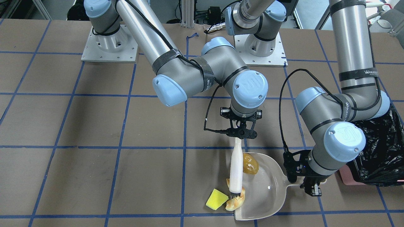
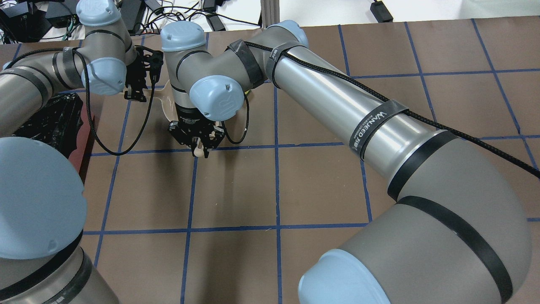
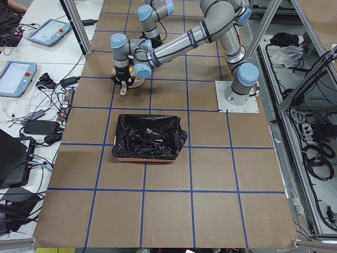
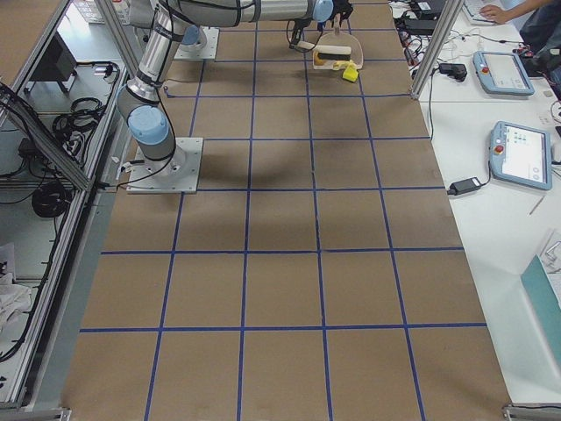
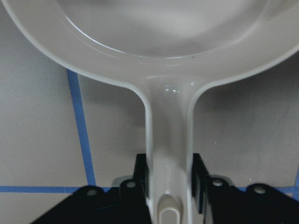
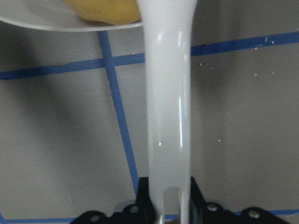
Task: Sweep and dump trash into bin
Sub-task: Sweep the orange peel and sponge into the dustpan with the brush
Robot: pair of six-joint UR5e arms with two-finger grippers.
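Note:
My right gripper (image 1: 240,136) is shut on the white handle of a brush (image 1: 236,168), whose bristles press on the tan croissant piece (image 1: 234,203) at the mouth of the beige dustpan (image 1: 268,192). The golden-brown potato (image 1: 250,164) lies inside the pan and also shows in the right wrist view (image 6: 105,11). The yellow sponge (image 1: 216,199) lies on the table just outside the pan's mouth. My left gripper (image 1: 311,186) is shut on the dustpan's handle (image 5: 168,149). The pink bin with its black bag (image 1: 380,148) stands beside my left arm.
The brown table (image 1: 94,176) carries a grid of blue tape. The two arm bases (image 1: 109,44) stand at its far edge. From the table's left end the bin (image 3: 147,137) shows on its own, a grid square away from the dustpan.

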